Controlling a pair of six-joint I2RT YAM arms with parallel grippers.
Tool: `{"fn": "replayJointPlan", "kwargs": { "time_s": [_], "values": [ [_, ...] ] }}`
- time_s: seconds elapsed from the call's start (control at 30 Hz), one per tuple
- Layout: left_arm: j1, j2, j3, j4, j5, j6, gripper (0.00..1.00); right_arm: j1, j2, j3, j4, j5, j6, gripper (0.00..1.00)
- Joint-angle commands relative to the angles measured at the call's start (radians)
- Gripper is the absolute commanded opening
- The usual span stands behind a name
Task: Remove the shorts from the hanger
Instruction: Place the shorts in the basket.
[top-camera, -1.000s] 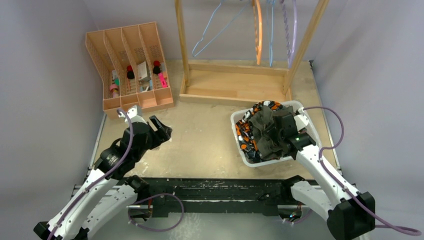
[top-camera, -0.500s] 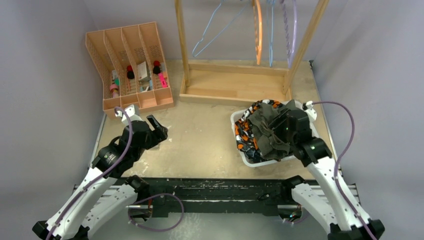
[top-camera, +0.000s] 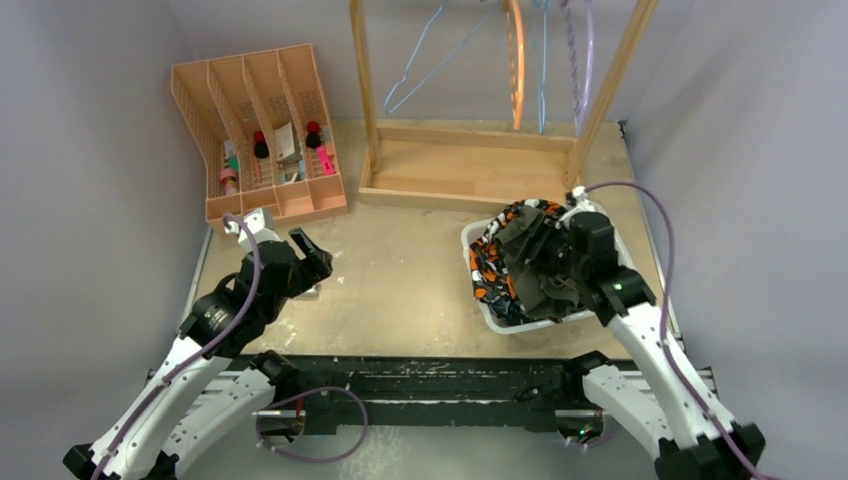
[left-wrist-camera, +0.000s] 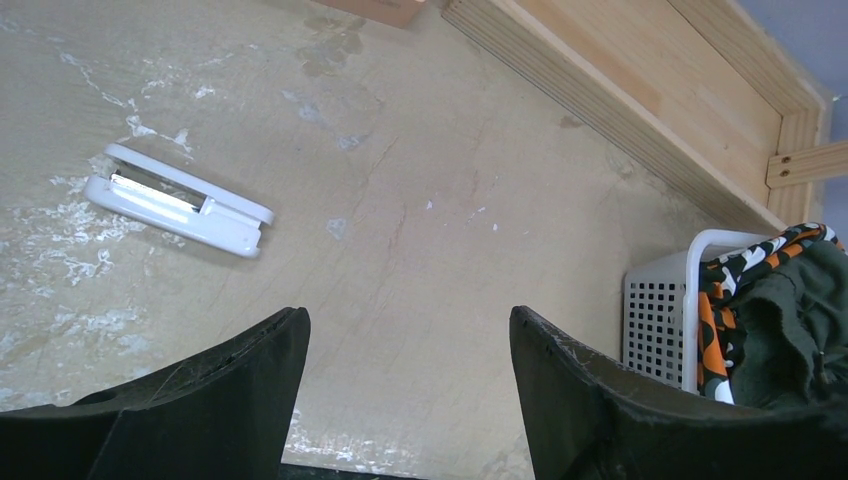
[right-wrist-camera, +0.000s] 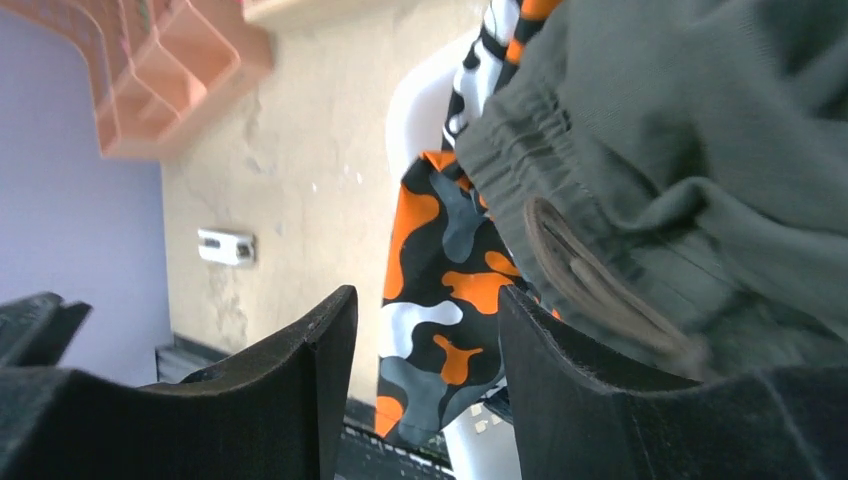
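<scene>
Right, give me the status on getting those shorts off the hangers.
Done: the olive green fabric shorts and the orange-white-black camouflage shorts lie in the white perforated basket, and the thin hangers on the wooden rack look bare. In hand: nothing; the right gripper is open over the basket, the left gripper open over the table. Left: probably nothing; no shorts hang in view.

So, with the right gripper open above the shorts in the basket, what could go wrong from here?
The drawstring of the olive shorts loops right beside a finger of the right gripper; pulling away could snag it and drag the shorts up. The camouflage shorts hang over the basket rim, so a tug might spill them onto the table.
</scene>
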Motion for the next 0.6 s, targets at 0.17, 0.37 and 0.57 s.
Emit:
{"fn": "replayJointPlan", "kwargs": {
  "time_s": [0.17,0.37,0.57],
  "values": [
    [-0.003,-0.007,0.037,0.009,-0.019,0.002,0.73,0.088,0.144,-0.156,0.095,-0.097,-0.093,0.56],
    [-0.004,0.001,0.021,0.025,0.003,-0.002,0.73,0.159,0.321,-0.193,0.048,0.218,0.158,0.50],
    [-0.004,-0.002,0.014,0.031,0.006,0.003,0.73,0.190,0.349,-0.335,0.208,0.207,0.333,0.48]
  ]
}}
